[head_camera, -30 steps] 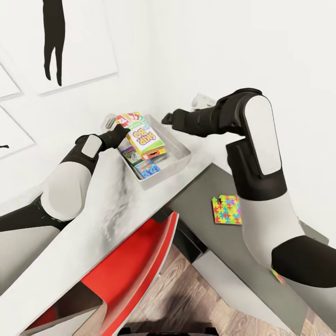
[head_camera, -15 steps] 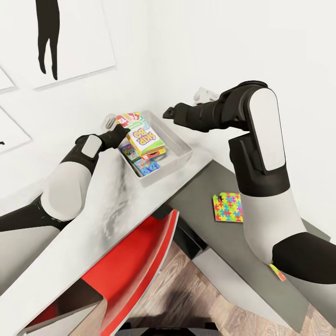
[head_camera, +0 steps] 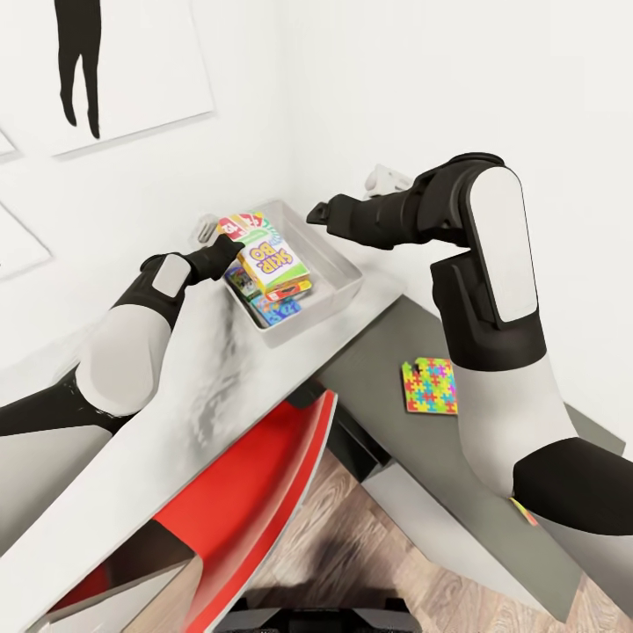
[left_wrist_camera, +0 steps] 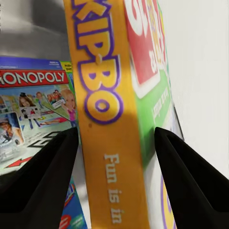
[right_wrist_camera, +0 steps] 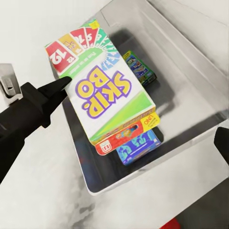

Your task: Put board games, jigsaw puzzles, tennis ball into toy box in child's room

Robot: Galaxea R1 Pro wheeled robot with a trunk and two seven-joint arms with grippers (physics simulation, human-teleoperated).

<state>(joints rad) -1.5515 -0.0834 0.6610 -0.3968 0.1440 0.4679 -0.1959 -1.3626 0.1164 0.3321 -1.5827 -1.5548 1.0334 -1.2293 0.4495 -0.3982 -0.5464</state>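
My left gripper [head_camera: 230, 249] is shut on the corner of the Skip-Bo board game [head_camera: 272, 259], held tilted over the light grey toy box [head_camera: 347, 264] on the table [head_camera: 202, 387]. In the left wrist view the box [left_wrist_camera: 109, 119] sits between both fingers [left_wrist_camera: 43, 176]. Under it lie a Monopoly box [left_wrist_camera: 33, 105], a red Uno box [right_wrist_camera: 126, 136] and a blue game box [right_wrist_camera: 138, 145]. My right gripper [head_camera: 315, 213] hovers open above the bin's far side. One jigsaw puzzle [head_camera: 429, 385] lies on the dark cabinet top [head_camera: 378, 352]. A sliver of another puzzle [head_camera: 525, 512] peeks from behind my right arm. The tennis ball is out of view.
A red chair [head_camera: 255, 501] is tucked under the table's front edge. The white wall runs close behind the table and toy box. A small white object [head_camera: 382, 180] stands behind my right forearm. Wood floor shows below.
The whole picture has shifted slightly, so the camera moved. My right gripper has risen a little over the bin. The left gripper still holds the Skip-Bo box in place.
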